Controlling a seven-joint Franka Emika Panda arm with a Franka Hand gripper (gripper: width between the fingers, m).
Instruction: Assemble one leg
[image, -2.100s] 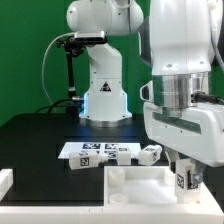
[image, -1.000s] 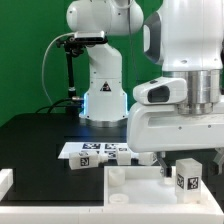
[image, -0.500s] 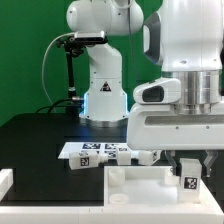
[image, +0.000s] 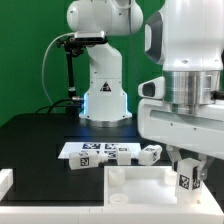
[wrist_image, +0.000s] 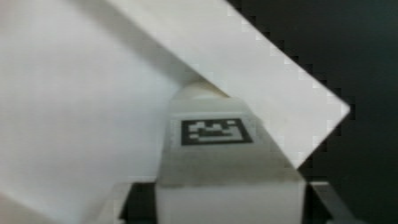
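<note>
Gripper (image: 185, 172): fingers closed on the leg (image: 185, 181), held upright.
Leg's place: on the white panel (image: 135, 183), at its corner on the exterior view's right.
Progress: leg picked and brought over; now seated and being screwed in.
Other legs (image: 148, 153): loose by the marker board (image: 75, 148).

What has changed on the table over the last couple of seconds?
The hand turned about its own axis and back, closing on the leg on the panel in between. The leg then turned with it, near the panel's corner on the exterior view's right. The loose legs on the marker board stayed put.
</note>
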